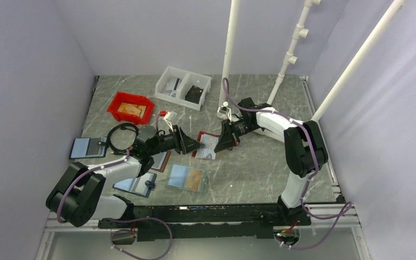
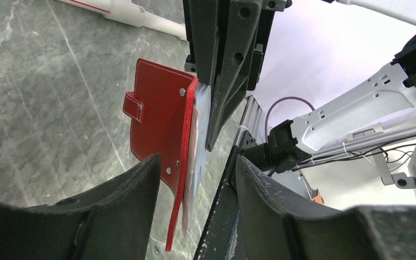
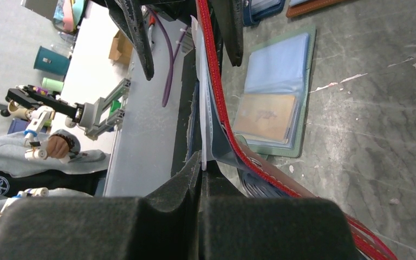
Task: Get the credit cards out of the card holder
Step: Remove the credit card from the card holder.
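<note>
Card holder is held open in the air about mid-table, caught between my two arms, red cover facing down and the pale blue-grey inside facing up. On the left wrist camera I can see the small tab sticking out from the cover's outer face. The holder doesn't touch the table. Right gripper is pinched tight on a thin pale leaf on the inside of the holder, with the red stitched edge running just beside its fingers. I can't make out whether that leaf is a card or a sleeve. Left gripper has its jaws apart, one finger on each side of the holder: the one on the cover side is right up against the red, and the other stands clear of the pale leaves with a gap showing, so no clamp there. Toward the near edge a light teal holder lies open and flat with an orange card in it. A brown holder sits partly under the left arm. A red bin is at the far left and a white bin is along the far edge.
</note>
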{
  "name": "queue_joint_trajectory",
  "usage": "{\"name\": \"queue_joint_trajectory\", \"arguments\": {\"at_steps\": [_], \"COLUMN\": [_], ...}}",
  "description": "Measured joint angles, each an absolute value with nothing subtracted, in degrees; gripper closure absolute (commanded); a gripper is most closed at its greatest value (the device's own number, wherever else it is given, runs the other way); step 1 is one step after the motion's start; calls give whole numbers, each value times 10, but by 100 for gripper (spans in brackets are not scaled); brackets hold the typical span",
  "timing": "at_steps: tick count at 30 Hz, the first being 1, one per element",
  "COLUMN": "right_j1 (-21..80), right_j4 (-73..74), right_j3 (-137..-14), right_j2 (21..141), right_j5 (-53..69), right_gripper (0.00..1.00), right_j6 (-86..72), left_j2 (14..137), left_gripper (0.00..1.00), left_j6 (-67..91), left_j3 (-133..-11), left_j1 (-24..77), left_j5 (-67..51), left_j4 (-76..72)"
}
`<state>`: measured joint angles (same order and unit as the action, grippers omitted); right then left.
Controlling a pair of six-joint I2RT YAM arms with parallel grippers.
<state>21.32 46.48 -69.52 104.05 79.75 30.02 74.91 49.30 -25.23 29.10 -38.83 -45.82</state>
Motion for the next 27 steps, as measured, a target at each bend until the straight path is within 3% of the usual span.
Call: {"name": "queue_joint_trajectory", "arguments": {"at_steps": [6, 9, 10, 27], "right_j1": [213, 213, 213, 220], "right_j4": [469, 466, 466, 464], "right_j3": [-695, -695, -695, -702], "right_j2": [1040, 1040, 1040, 1040], "right_j5": [793, 793, 793, 807], "right_gripper": [100, 100, 100, 100], "right_j6": [299, 293, 291, 282], "left_j2": [775, 790, 793, 792], "left_gripper": [66, 96, 100, 100], "left_j6": [505, 514, 518, 561], "left_j3": [-256, -256, -256, -242], "left_j1": [298, 298, 298, 277], "left_j5": [-399, -405, -408, -429], "left_j4": [-485, -496, -499, -546]}}
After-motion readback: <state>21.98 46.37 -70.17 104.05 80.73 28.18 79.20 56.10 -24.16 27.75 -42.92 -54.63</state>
